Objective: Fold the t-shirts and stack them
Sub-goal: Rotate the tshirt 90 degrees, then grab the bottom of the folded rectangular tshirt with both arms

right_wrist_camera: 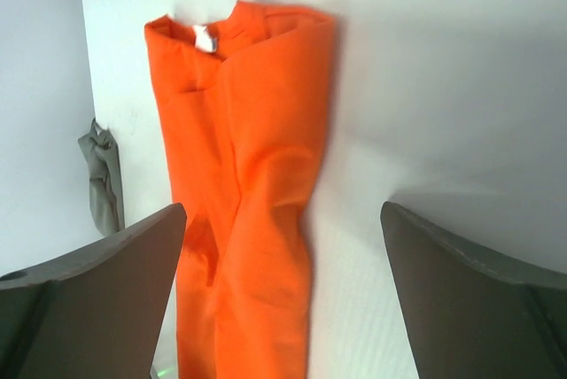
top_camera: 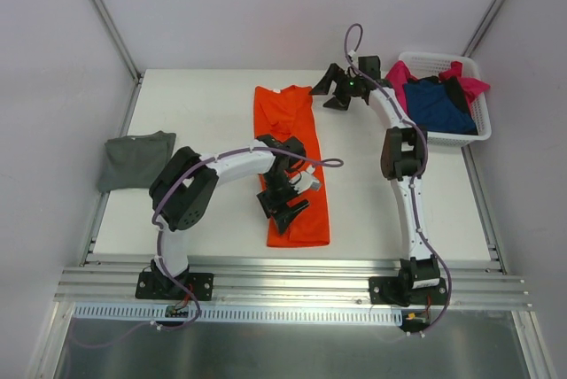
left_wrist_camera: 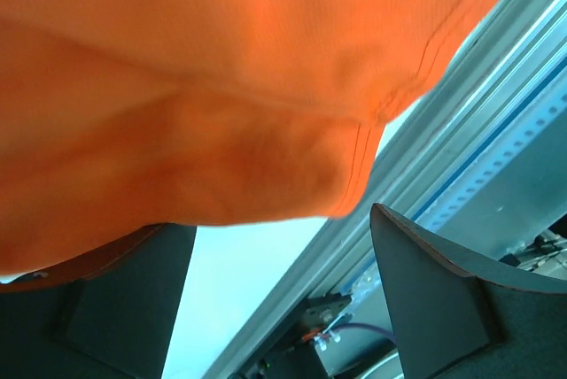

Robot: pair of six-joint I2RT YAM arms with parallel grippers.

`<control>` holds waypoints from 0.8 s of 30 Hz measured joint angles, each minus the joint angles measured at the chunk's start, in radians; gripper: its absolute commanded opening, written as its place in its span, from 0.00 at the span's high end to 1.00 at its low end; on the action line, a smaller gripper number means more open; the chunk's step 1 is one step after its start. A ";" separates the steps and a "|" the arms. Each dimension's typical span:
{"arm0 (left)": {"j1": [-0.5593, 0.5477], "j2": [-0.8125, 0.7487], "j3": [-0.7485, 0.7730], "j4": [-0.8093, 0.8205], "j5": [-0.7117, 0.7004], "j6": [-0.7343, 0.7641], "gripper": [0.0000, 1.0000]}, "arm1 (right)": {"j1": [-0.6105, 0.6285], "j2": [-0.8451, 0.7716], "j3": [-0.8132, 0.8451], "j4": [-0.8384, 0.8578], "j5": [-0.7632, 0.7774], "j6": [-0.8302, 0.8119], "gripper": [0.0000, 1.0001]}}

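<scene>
The bright orange t-shirt (top_camera: 291, 153) lies on the white table as a long strip folded lengthwise, collar at the far end. My left gripper (top_camera: 285, 211) is open low over its near part. In the left wrist view (left_wrist_camera: 276, 220) the orange cloth (left_wrist_camera: 204, 87) fills the top and rests against the left finger; nothing is pinched. My right gripper (top_camera: 339, 94) is open and empty beside the collar; its view (right_wrist_camera: 283, 211) looks along the shirt (right_wrist_camera: 252, 175). The grey-green t-shirt (top_camera: 133, 159) lies folded at the left edge. Magenta (top_camera: 403, 75) and navy (top_camera: 437, 104) t-shirts are in the basket.
The white slatted basket (top_camera: 443, 138) stands at the back right corner. A metal rail (top_camera: 292, 277) runs along the table's near edge and shows close in the left wrist view (left_wrist_camera: 461, 131). Grey walls enclose the table at the left, right and back.
</scene>
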 measured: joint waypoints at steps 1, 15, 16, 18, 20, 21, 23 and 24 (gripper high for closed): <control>-0.005 -0.009 -0.008 -0.004 -0.004 0.001 0.18 | -0.007 0.000 0.001 0.000 0.005 -0.005 0.03; 0.200 -0.266 -0.081 -0.013 -0.082 -0.038 0.05 | -0.029 -0.497 -0.653 -0.266 0.018 -0.275 0.02; 0.235 -0.267 -0.081 -0.009 -0.069 -0.061 0.08 | -0.032 -0.567 -0.740 -0.287 0.015 -0.283 0.01; 0.285 -0.267 -0.090 0.013 -0.043 -0.116 0.12 | -0.041 -0.710 -0.925 -0.304 -0.002 -0.283 0.04; 0.302 -0.269 -0.113 0.039 0.003 -0.185 0.18 | -0.051 -0.840 -1.087 -0.334 -0.021 -0.260 0.04; 0.302 -0.271 -0.129 0.054 0.024 -0.216 0.20 | -0.055 -0.898 -1.163 -0.331 -0.030 -0.243 0.05; 0.301 -0.292 -0.197 0.098 0.096 -0.298 0.29 | -0.057 -0.993 -1.303 -0.333 -0.048 -0.203 0.07; 0.300 -0.306 -0.230 0.114 0.120 -0.328 0.32 | -0.052 -1.034 -1.371 -0.322 -0.058 -0.186 0.07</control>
